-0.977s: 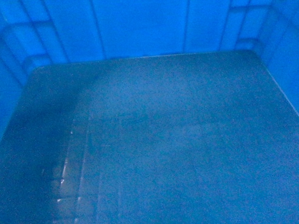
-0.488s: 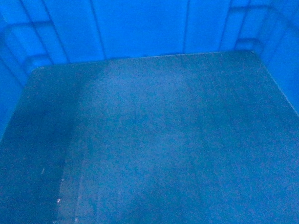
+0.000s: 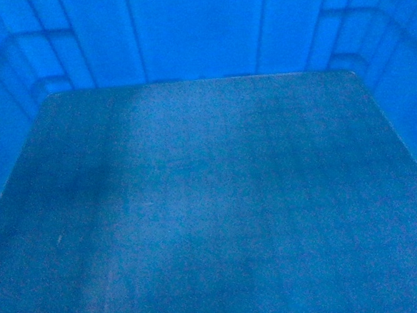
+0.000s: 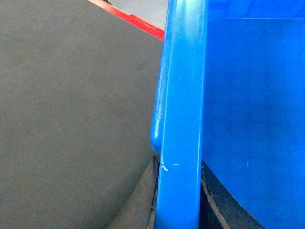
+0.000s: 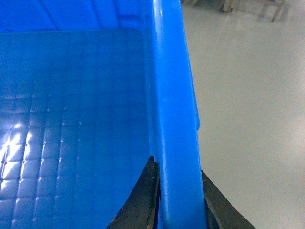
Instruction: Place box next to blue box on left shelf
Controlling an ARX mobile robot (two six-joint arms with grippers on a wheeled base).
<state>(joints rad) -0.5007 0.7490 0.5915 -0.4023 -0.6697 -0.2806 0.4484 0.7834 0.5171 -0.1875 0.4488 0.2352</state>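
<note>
The bright-blue box [image 3: 211,199] fills the head view; I look straight into it at its dim floor and ribbed far wall. My left gripper [image 4: 178,162] is shut on the box's left rim [image 4: 183,95], one dark finger [image 4: 151,191] outside the wall and one inside. My right gripper [image 5: 177,164] is shut on the right rim [image 5: 174,109], with a finger [image 5: 143,195] on the inner side over the grid-patterned floor. The other blue box and the left shelf are out of view.
Left of the box lies a dark grey surface [image 4: 71,119] with a red strip [image 4: 138,21] at its far edge. Right of the box is pale glossy floor [image 5: 248,105], with furniture legs [image 5: 250,5] far off.
The bright glints on the lower left of the box floor have faded and the pale patch of light has shifted. The box stays framed the same in the head view.
</note>
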